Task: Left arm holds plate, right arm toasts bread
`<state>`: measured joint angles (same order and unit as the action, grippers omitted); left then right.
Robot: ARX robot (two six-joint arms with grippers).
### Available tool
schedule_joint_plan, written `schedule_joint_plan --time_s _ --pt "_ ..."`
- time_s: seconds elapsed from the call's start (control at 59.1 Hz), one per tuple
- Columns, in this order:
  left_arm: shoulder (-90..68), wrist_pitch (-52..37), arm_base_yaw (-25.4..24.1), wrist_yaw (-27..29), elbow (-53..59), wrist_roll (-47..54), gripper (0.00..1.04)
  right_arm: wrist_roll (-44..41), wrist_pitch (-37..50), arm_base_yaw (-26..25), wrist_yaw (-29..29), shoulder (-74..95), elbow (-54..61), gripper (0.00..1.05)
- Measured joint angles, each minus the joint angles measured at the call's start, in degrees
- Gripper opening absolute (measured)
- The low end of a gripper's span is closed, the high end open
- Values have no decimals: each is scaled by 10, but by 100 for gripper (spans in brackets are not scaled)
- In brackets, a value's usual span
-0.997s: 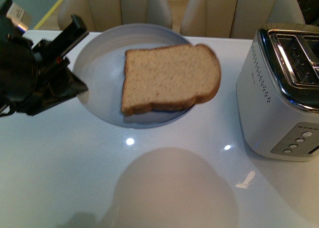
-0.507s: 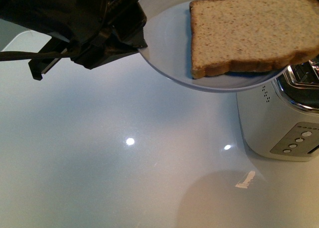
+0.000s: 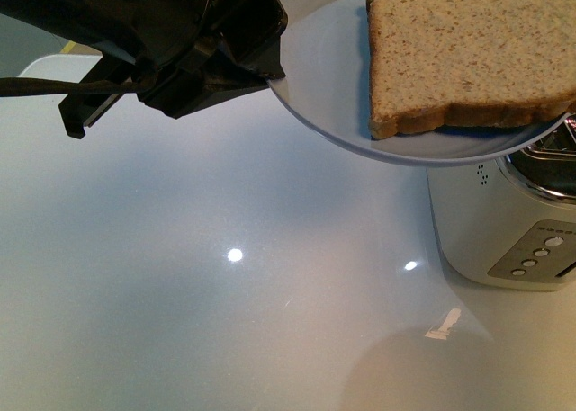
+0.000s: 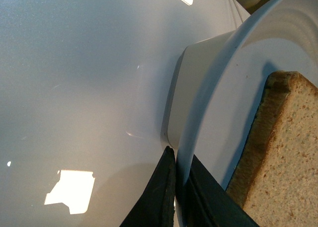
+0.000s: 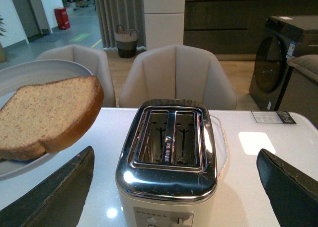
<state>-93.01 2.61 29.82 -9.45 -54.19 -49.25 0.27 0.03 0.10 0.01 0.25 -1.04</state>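
Above the bench [image 3: 225, 294], the left pincer [image 4: 180, 162] clamps the plate [image 3: 315, 78] by its rim; keep it level. The bread [image 3: 468, 51] lies on it, overhanging toward the toaster [image 3: 504, 231]. The right pincer [image 5: 175, 152], spread open and empty, should grasp that overhanging crust.

The left arm [image 3: 153, 33] is black and hangs in the air over the far left corner of the table [image 3: 180, 294], with a cable [image 3: 54, 87] trailing off it. The left gripper [image 4: 181, 157] is closed, its two dark fingers [image 4: 161, 197] pinching the rim of the plate [image 4: 233, 103] (one on each side). The right gripper [image 5: 175, 153] is wide open, holds nothing, and faces the table's far edge.
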Motion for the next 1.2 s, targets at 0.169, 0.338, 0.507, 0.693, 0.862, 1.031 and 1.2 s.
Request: schedule_joint_plan --time_s 0.169,0.338,0.507,0.693,0.862,1.031,1.2 --pt "0 0 0 0 0 0 3 0 0 0 0 0 0 96" --pt "0 0 0 0 0 0 3 77 -144 6 72 88 -58 96" --pt "0 0 0 0 0 0 3 179 -140 -7 56 222 -108 96" --pt "0 0 1 -2 0 0 3 274 -7 7 0 348 -170 96" --pt "0 0 1 -1 0 0 3 394 146 26 -78 501 -203 96" --pt "0 0 1 0 0 0 3 487 272 55 -93 627 -226 96" --pt "0 0 1 -1 0 0 3 532 337 84 -89 679 -226 96"
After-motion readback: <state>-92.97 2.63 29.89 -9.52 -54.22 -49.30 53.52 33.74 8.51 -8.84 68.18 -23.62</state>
